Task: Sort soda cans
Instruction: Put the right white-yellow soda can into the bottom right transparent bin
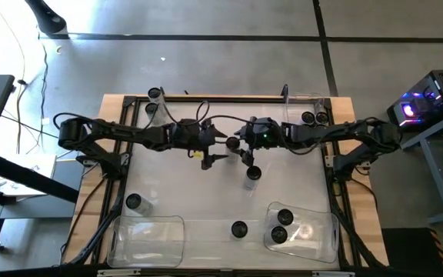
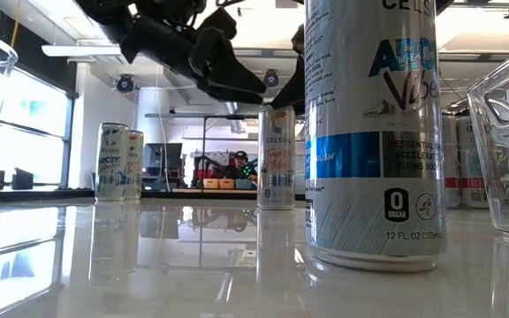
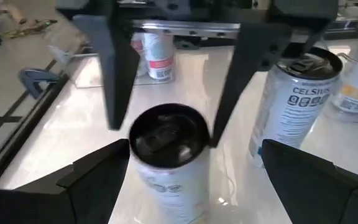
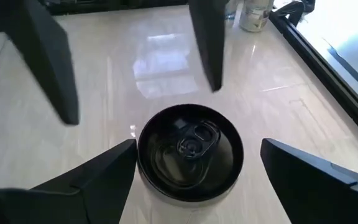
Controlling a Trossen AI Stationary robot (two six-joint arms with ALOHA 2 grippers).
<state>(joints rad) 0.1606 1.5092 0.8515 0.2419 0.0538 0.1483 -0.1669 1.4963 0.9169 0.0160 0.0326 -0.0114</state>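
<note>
Nearest can (image 2: pixel 374 132): standing alone at the table's front edge, untouched.
Right gripper (image 4: pixel 191 186): fingers apart, hanging over the centre can (image 4: pixel 190 151).
Left gripper (image 1: pixel 215 149): also spread, close by.
Advice: centre, descend straight, close evenly.

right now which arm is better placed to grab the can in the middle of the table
Right. The right gripper hangs open just above the middle can, fingers either side of it; the left gripper sits farther off.

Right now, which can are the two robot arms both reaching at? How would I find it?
Look at the middle of the white table, where both arms meet. Just below them stands one soda can, between the right gripper's open fingers. Another can stands in the open close by, just in front and to the right of it; the other cans sit in bins or near edges.
</note>
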